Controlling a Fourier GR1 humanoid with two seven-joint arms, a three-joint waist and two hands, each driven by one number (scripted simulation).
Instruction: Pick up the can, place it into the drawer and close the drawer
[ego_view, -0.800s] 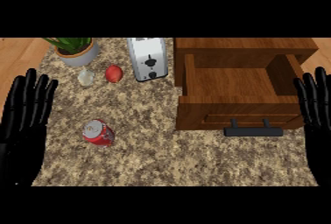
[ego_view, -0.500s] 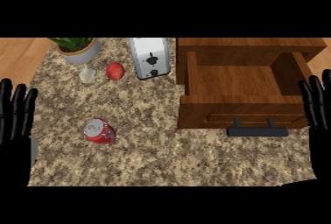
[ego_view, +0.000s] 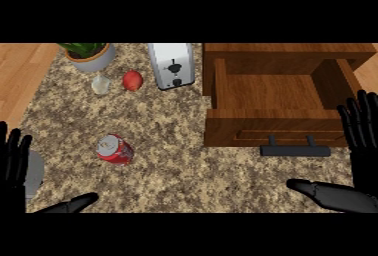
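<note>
Flanking the can (ego_view: 115, 149) on the counter (ego_view: 184, 172), left robot hand (ego_view: 13, 165) and right robot hand (ego_view: 363, 150), both open-fingered, at side edges.

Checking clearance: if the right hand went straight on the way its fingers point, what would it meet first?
Likely the right wall of the open brown wooden drawer, just ahead of the right hand; depth is unclear, so it might pass alongside.
</note>
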